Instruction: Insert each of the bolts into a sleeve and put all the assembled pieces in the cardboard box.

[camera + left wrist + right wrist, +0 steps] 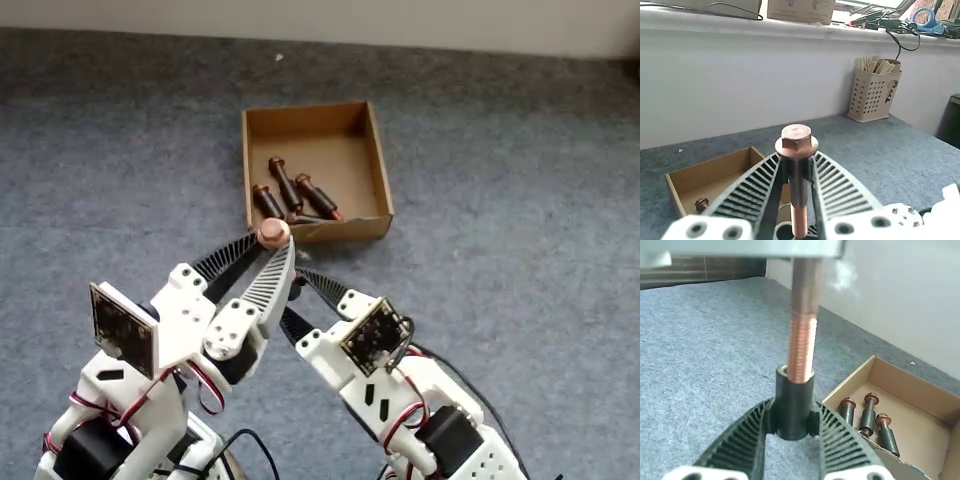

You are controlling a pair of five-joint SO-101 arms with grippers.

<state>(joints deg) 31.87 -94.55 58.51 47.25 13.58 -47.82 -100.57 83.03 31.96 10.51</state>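
Observation:
My left gripper (796, 167) is shut on a copper bolt (797, 175), held upright with its hex head (272, 234) on top, just in front of the cardboard box (378, 160). My right gripper (792, 415) is shut on a black sleeve (792, 407), directly beneath. The bolt's threaded tip (801, 352) is still outside the sleeve's top opening. In the high view the right gripper (298, 285) sits under the left one, with the sleeve hidden. Four assembled pieces (290, 192) lie in the box (920, 390), also seen as bolts in sleeves (867, 417).
Grey carpet covers the table all round the box. A perforated beige holder (872, 90) with wooden sticks stands far back against the wall. One assembled piece's head (702, 203) shows inside the box (690, 177).

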